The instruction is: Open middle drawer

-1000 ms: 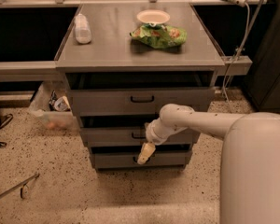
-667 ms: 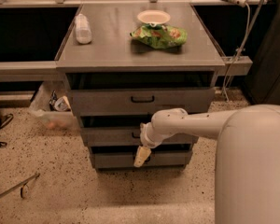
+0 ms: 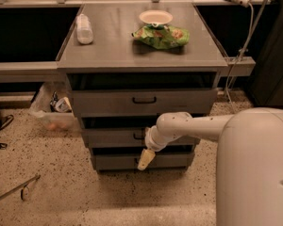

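The grey cabinet has three stacked drawers. The middle drawer is the second front, with its small black handle partly hidden behind my wrist. The top drawer sits above it and the bottom drawer below. My gripper hangs from the white arm and points downward in front of the bottom drawer's centre, just below the middle drawer's handle. The arm reaches in from the right across the middle drawer's front.
On the cabinet top stand a white bottle, a white bowl and a green chip bag. A plastic bin sits on the floor to the left. A cable hangs at the right. My white body fills the lower right.
My arm and body have shifted slightly left and the gripper has dropped a little lower in front of the drawers. The drawers have not moved.
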`<state>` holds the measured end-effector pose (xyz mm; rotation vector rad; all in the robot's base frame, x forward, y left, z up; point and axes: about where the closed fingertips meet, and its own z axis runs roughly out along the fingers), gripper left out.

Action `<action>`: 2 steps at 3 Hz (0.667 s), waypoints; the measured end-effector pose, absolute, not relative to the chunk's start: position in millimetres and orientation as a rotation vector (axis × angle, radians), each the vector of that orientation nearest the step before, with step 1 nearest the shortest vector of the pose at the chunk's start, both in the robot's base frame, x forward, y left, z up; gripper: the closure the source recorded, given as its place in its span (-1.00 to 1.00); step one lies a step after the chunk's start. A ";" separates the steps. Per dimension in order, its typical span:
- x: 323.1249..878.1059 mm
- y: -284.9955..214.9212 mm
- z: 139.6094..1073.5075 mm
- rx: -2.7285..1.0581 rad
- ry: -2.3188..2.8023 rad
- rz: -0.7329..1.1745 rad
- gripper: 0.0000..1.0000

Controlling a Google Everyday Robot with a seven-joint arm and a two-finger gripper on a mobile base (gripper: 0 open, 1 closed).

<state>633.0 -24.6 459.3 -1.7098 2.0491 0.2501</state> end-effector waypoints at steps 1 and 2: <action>657.4 -49.3 446.9 -1.655 2.108 0.245 -1.00; 675.1 -69.5 438.2 -1.616 2.142 0.230 -1.00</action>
